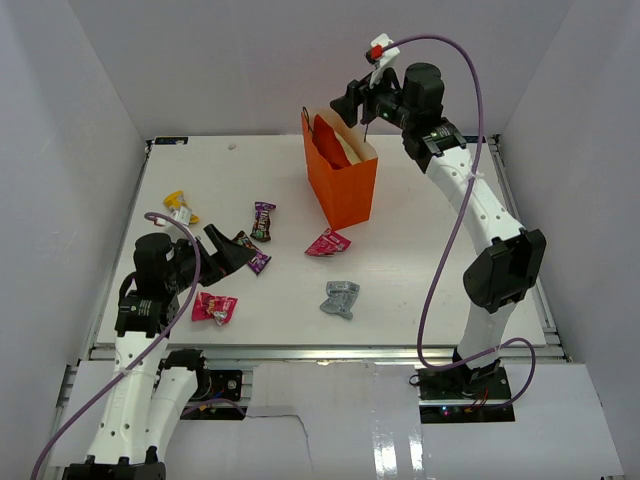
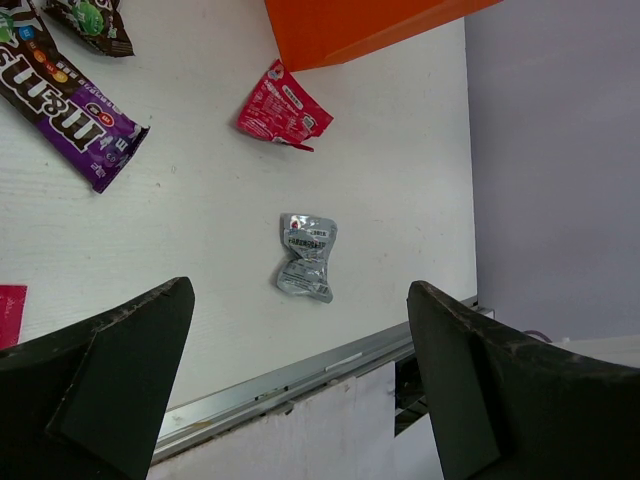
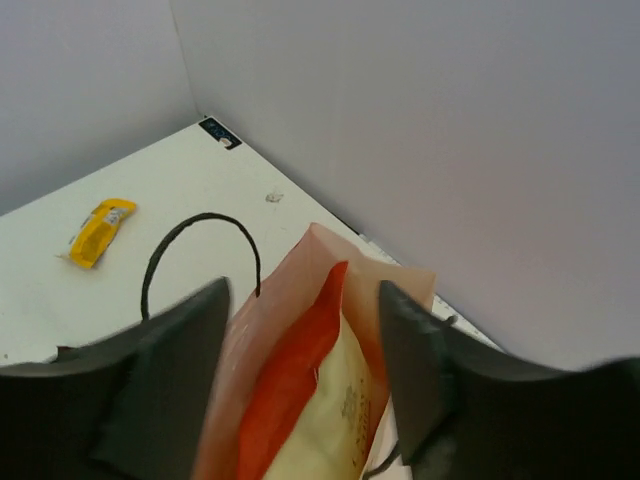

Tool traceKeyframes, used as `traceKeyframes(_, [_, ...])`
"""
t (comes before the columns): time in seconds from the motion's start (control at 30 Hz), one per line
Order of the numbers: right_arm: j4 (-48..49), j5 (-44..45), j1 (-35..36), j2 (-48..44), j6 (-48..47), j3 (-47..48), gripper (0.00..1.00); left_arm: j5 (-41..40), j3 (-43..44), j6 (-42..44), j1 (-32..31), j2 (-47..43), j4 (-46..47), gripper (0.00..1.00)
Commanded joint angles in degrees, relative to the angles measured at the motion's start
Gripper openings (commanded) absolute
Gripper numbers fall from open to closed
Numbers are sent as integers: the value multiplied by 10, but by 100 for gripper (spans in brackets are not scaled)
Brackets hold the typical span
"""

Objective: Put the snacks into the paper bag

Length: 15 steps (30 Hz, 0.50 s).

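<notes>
Could hook a cord handle [image 3: 200, 216] or tip the paper bag [image 1: 350, 190], upper centre of the top view, on withdrawing the right gripper [image 3: 305, 295] — jaws apart over the chip bag [image 3: 340, 400] inside — with the left gripper [image 2: 300, 290] spread wide and empty at lower left, facing the silver packet [image 2: 307, 257].

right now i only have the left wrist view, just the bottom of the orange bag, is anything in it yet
observer: yes, a cream-and-orange chip bag stands inside the orange paper bag, its top near the rim.
operator: where's the right pincer
observer: the right pincer hangs directly over the bag's mouth, jaws apart, nothing clamped between them.
operator: any snack outside my frame
observer: a yellow packet lies on the table, left of the dark purple packet and away from the bag.
</notes>
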Motion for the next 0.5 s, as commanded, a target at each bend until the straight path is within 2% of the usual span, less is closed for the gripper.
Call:
traceKeyframes(0.0, [-4, -5, -4, -20, -32, 27, 71, 5, 7, -5, -1, -2, -3, 98])
traceKeyframes(0.07, [-26, -22, -5, -29, -42, 53, 82, -2, 8, -12, -1, 3, -8, 98])
traceKeyframes(0.2, [-86, -103, -18, -74, -74, 53, 93, -32, 10, -29, -1, 8, -24, 98])
traceKeyframes(0.27, [-146, -139, -23, -118, -105, 32, 95, -71, 9, -44, 0, 12, -38, 98])
traceKeyframes(0.37, [-238, -188, -24, -194, -160, -70, 96, -112, 1, -83, -1, 31, -68, 98])
traceKeyframes(0.4, [-253, -201, -25, -214, -173, -154, 96, -136, -2, -102, -1, 38, -73, 98])
traceKeyframes(0.47, [-285, -203, -25, -279, -208, -242, 97, -156, -1, -116, -1, 69, -82, 98])
